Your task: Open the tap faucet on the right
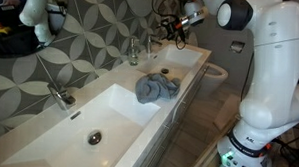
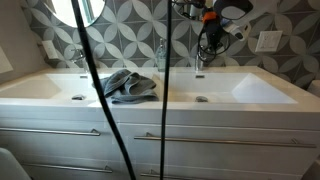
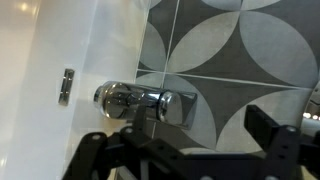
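At the right-hand basin point(image 2: 255, 90) of a double-sink counter point(image 2: 150, 108), seen in an exterior view, the Panda arm's gripper point(image 2: 209, 42) hangs just above the small chrome tap faucet point(image 2: 197, 63). The tap faucet stands upright at the back rim, against the patterned tile wall point(image 2: 130, 30). In the wrist view the gripper's dark fingers point(image 3: 95, 150) are spread wide and hold nothing. The tap faucet point(image 3: 140, 98) lies mostly beyond the left finger, its long axis running across the frame from wall toward basin. Reaching the lever probably needs only a short move left and ahead. A grey towel point(image 2: 125, 85) lies well apart, between the basins.
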Tool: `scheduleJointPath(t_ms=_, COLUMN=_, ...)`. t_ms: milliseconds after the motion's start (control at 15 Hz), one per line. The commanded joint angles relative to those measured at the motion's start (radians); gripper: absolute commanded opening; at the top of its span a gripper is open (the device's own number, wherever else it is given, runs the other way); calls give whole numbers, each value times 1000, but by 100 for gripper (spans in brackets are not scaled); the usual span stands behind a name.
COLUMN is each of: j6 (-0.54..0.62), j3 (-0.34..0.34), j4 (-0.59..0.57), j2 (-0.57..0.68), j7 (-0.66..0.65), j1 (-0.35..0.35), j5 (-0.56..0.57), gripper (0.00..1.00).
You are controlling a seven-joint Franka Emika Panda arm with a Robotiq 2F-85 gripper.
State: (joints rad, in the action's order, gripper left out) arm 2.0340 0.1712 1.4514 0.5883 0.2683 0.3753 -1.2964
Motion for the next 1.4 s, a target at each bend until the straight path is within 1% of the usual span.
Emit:
scheduleJointPath(t_ms=0, j6=4, j3=-26, j4=-60, j2=49, j7=-25, j1=21, j5=-65, gripper=100)
scheduleJointPath(t_ms=467, j6=-9, j3=-28, j4=-86, j2=54, j7=-32, j1=24, j5=-140, gripper=100)
scheduleJointPath(t_ms=933, j6=-19, j3=-28, j4=-94, j2=47, j7=-32, j1=25, j5=-188, gripper=100)
scheduleJointPath(t_ms=1133, j6=-16, j3=-23, j4=-95, j2=49, j7=-37, j1=20, j5=-179, gripper=100)
scheduleJointPath(t_ms=1333, j6=-6, j3=2, j4=-84, j2=42, j7=-62, j1=3, j5=-112, gripper=100)
